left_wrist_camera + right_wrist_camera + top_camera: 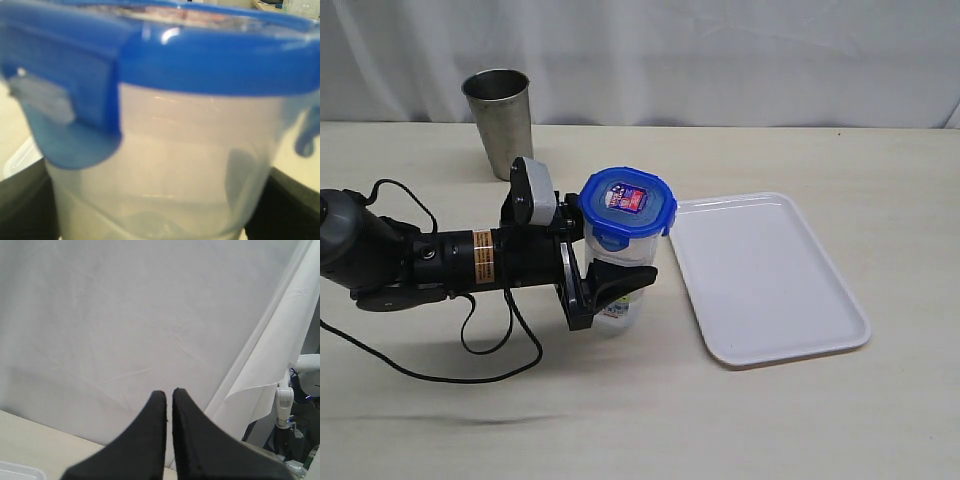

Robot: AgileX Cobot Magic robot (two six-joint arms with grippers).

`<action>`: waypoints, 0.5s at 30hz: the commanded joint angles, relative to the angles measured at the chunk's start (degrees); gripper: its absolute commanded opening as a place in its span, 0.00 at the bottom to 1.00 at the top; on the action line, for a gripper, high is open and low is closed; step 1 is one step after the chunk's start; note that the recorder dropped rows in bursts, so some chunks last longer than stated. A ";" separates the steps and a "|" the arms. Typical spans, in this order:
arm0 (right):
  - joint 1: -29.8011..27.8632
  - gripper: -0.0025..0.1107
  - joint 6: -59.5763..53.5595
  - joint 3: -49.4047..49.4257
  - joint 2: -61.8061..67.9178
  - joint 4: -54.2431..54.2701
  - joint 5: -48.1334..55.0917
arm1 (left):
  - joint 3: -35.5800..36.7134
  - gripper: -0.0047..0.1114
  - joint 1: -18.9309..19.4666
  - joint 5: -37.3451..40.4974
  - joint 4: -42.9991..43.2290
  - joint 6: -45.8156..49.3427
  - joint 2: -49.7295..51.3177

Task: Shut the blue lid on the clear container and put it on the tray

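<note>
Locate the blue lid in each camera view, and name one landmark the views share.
Exterior view: the blue lid sits mid-picture atop the clear container, just left of the tray.
Left wrist view: close up, the lid spans the picture's width, capping the container.
Right wrist view: not in it.
Shared landmark: the clear container, in the exterior and left wrist views.

The black tubular left arm (440, 262) at mid-left carries what look like orange label bands (482, 256), a pale grey camera (536, 192), loose black cables (463, 328) and black fingers (613, 286).
</note>
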 commanded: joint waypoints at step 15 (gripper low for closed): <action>-0.35 0.06 0.19 19.41 -0.16 0.38 -1.67 | -0.23 0.04 -0.19 -2.18 -0.67 -0.30 -0.92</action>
